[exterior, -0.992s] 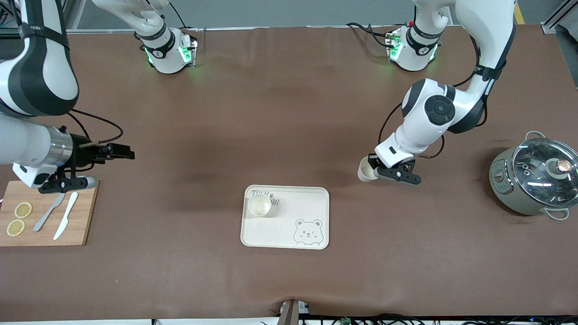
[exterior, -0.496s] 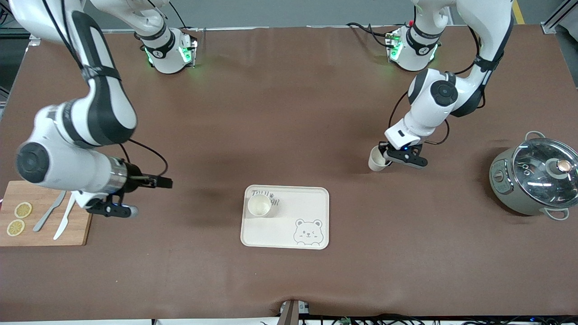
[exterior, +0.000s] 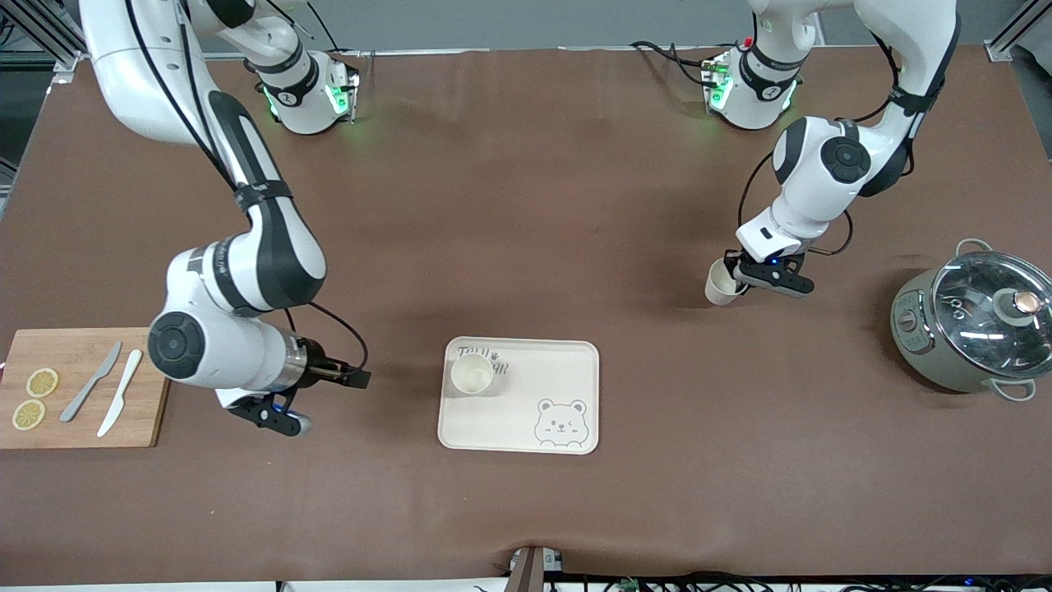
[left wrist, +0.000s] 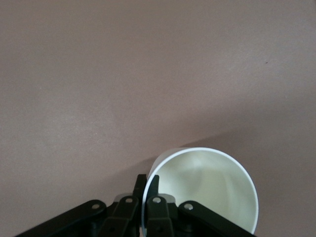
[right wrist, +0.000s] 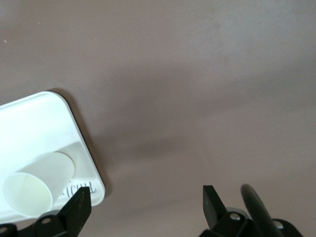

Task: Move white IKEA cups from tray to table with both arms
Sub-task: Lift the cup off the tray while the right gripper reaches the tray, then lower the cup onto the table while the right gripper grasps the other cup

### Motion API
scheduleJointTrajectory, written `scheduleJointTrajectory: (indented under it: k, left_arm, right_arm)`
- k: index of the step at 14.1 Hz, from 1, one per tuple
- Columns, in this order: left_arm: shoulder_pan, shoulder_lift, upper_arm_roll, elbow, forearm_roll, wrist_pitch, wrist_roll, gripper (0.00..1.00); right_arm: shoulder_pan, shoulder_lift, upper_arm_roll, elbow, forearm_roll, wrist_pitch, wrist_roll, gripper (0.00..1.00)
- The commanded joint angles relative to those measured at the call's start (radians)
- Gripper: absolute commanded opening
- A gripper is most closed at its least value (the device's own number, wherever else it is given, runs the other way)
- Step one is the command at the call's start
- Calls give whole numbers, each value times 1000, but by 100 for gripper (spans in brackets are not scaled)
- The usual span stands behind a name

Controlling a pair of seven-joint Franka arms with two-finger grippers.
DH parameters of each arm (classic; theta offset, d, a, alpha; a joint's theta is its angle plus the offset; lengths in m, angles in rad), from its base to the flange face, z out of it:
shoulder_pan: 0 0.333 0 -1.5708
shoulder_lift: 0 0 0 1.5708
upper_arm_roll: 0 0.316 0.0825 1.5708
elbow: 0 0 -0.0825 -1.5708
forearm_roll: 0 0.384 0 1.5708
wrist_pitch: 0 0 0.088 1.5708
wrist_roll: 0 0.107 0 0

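Observation:
One white cup [exterior: 472, 374] stands upright on the cream bear-printed tray [exterior: 526, 427], in the corner toward the right arm's end; it also shows in the right wrist view [right wrist: 34, 183] on the tray [right wrist: 39, 123]. My left gripper [exterior: 740, 278] is shut on the rim of the second white cup [exterior: 721, 284] and holds it tilted over bare table between the tray and the pot. In the left wrist view the gripper [left wrist: 147, 183] pinches the cup's [left wrist: 207, 190] wall. My right gripper [exterior: 360, 378] [right wrist: 145, 197] is open and empty, well above the table beside the tray.
A grey pot with a glass lid [exterior: 974, 321] stands at the left arm's end. A wooden cutting board [exterior: 148, 386] with two knives [exterior: 107, 393] and lemon slices [exterior: 34, 399] lies at the right arm's end.
My right arm has swung from over the cutting board toward the tray, gripper open. My left arm has carried its cup away from the tray, toward the left arm's base.

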Motion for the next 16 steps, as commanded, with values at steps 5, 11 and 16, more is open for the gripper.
scheduleJointTrajectory:
  k: [5,11,16]
  left_arm:
    - [17,-11,-19,-52,-14,48,27,0]
    - [18,20,-19,-53,-14,68,27,0]
    - [20,43,-19,-52,-15,74,27,0]
  right_arm:
    - [114,59,-9,43,-3,64,168,100]
    - [183,118,-11,67,-7,125,288,100]
    - [221,147,-11,72,-7,159,363,100]
